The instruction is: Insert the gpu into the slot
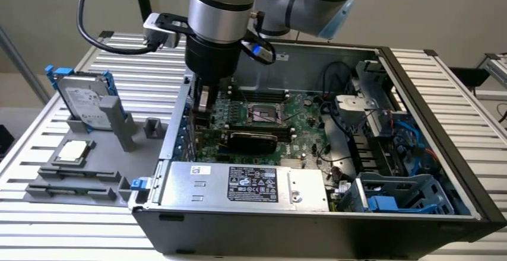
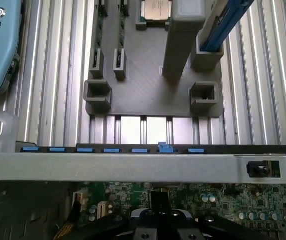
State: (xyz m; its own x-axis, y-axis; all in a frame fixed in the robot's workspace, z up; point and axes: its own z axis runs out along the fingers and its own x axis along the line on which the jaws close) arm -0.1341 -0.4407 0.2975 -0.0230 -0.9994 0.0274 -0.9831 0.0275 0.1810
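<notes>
The gpu [image 1: 252,137] stands on edge on the green motherboard [image 1: 305,110] inside the open computer case [image 1: 443,148], its black cooler cover facing sideways, at about 6 o'clock from the CPU socket [image 1: 265,114]. It sits level and low on the board, so the card looks seated, though the slot beneath it is hidden and I cannot confirm full engagement. The gripper [image 1: 204,98] hangs just inside the case's wall on the exterior view's left, at roughly 10 o'clock from the card and apart from it. Its fingers [image 2: 157,200] are drawn together with nothing between them, poised just above the motherboard. Outside the case, on the slatted counter [image 1: 47,225], a grey fixture [image 1: 79,175] carries a hard drive [image 1: 79,98] and a processor chip [image 1: 73,151].
</notes>
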